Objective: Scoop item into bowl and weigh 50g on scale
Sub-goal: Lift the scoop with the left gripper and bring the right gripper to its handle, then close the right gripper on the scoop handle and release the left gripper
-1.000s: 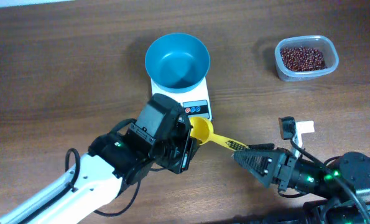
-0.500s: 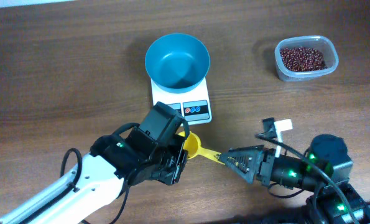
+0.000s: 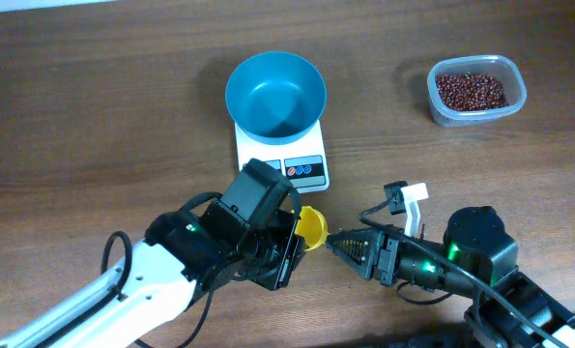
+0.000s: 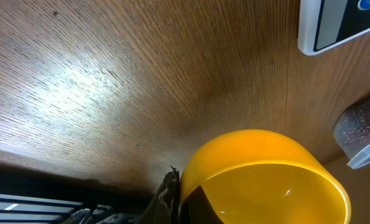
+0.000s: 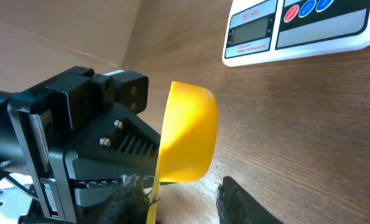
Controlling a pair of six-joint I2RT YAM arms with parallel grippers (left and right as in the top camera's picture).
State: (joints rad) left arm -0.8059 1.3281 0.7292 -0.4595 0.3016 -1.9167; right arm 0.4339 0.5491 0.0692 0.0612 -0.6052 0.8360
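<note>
Passing the yellow scoop [image 3: 311, 226] across, arm to arm.
We've got the left gripper [image 3: 292, 235] with jaws closed on the scoop's cup. The right gripper [image 3: 337, 239] has jaws open around the handle, with a gap on one side. We'd clamp the right square on that handle before the left lets go. The beans [image 3: 471, 90] wait in their tub [image 3: 440, 114], well away from the empty bowl [image 3: 248, 72] on the scale [image 3: 304, 170].
</note>
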